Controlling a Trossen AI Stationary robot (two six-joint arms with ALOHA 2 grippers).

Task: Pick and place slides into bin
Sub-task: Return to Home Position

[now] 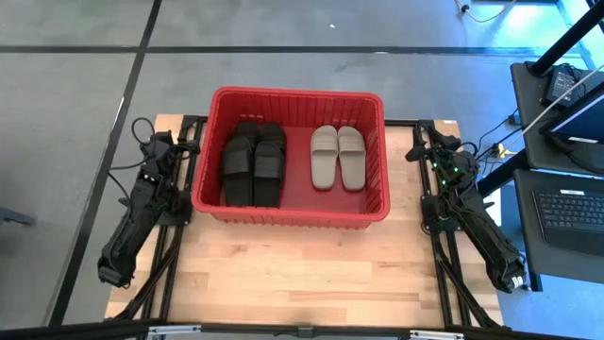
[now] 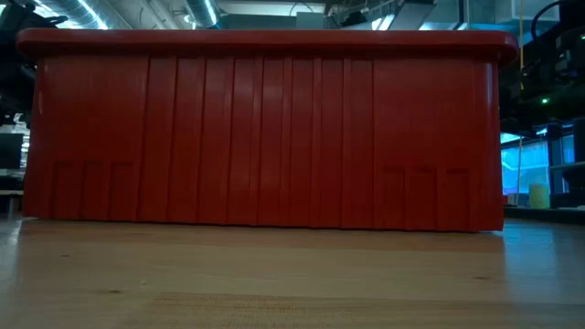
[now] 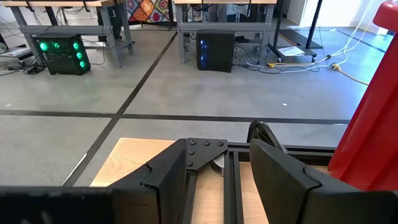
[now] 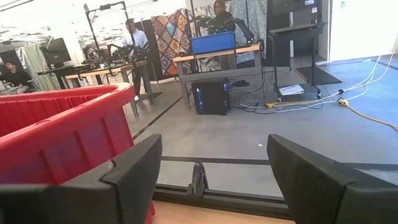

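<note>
The red bin (image 1: 294, 94) stands on the far half of the wooden table; its near wall fills the low view (image 2: 265, 128). Inside it, several black slides (image 1: 253, 165) lie stacked on the left and two beige slides (image 1: 338, 156) lie side by side on the right, straps up. My left gripper (image 1: 160, 142) rests at the table's far left beside the bin, open and empty (image 3: 221, 152). My right gripper (image 1: 425, 140) rests at the far right beside the bin, open and empty (image 4: 214, 149). The bin's wall shows at the edge of each wrist view (image 3: 373, 124) (image 4: 62, 124).
Bare wooden table (image 1: 302, 269) lies between the bin and the near edge. A desk with a laptop (image 1: 571, 203) stands to the right of the table. People (image 4: 134, 37) stand at benches in the room beyond, far from the table.
</note>
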